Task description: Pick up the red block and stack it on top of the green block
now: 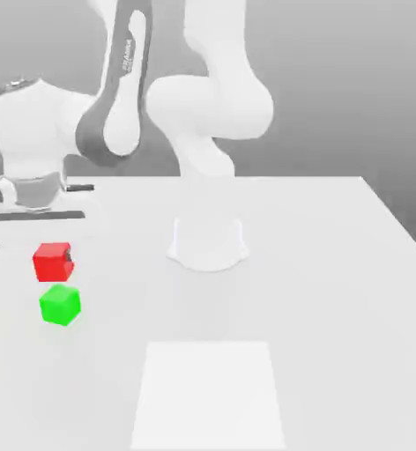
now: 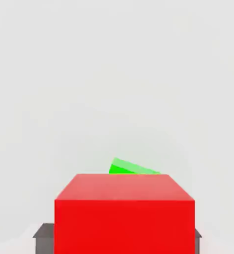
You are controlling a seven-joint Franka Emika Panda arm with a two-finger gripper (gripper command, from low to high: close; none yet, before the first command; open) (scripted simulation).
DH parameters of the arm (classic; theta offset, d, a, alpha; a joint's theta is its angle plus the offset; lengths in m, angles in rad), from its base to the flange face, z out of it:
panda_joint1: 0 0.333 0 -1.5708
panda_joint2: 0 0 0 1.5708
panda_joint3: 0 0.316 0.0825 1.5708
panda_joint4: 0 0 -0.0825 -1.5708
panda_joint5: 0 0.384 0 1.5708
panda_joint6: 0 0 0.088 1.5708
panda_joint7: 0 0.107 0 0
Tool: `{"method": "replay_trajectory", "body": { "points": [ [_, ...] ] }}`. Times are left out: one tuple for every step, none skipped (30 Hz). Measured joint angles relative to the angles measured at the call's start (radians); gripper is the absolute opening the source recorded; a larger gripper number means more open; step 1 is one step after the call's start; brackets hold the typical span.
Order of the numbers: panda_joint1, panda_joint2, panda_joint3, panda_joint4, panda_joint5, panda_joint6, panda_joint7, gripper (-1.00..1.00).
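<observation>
The red block (image 1: 51, 262) hangs between the fingers of my gripper (image 1: 54, 264), which is shut on it at the exterior view's left. A dark fingertip (image 1: 69, 259) shows against the block's side. The green block (image 1: 60, 305) rests on the table just below the red one in that view, a small gap apart. In the hand view the red block (image 2: 124, 208) looms close, with grey fingers (image 2: 43, 237) at both of its sides. A sliver of the green block (image 2: 131, 167) peeks out past its top edge.
The arm's white base (image 1: 208, 243) stands at the middle of the white table (image 1: 335, 291). A paler square patch (image 1: 210, 392) lies on the table's near side. The table's far edge runs behind the base.
</observation>
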Motion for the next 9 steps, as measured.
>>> {"method": "replay_trajectory", "body": {
  "points": [
    [0.019,0.018,-0.011,0.001,0.031,0.012,-0.022,-1.0],
    [0.031,0.035,-0.015,0.003,0.064,0.024,-0.045,-1.0],
    [0.041,0.053,-0.017,0.004,0.096,0.037,-0.067,-1.0],
    [0.05,0.07,-0.018,0.005,0.125,0.051,-0.088,-1.0],
    [0.059,0.087,-0.018,0.006,0.152,0.065,-0.107,-1.0],
    [0.064,0.103,-0.016,0.007,0.175,0.079,-0.124,-1.0],
    [0.068,0.119,-0.015,0.007,0.196,0.095,-0.138,-1.0],
    [0.071,0.133,-0.014,0.007,0.212,0.111,-0.149,-1.0],
    [0.073,0.148,-0.012,0.006,0.224,0.127,-0.157,-1.0]
  ]
}}
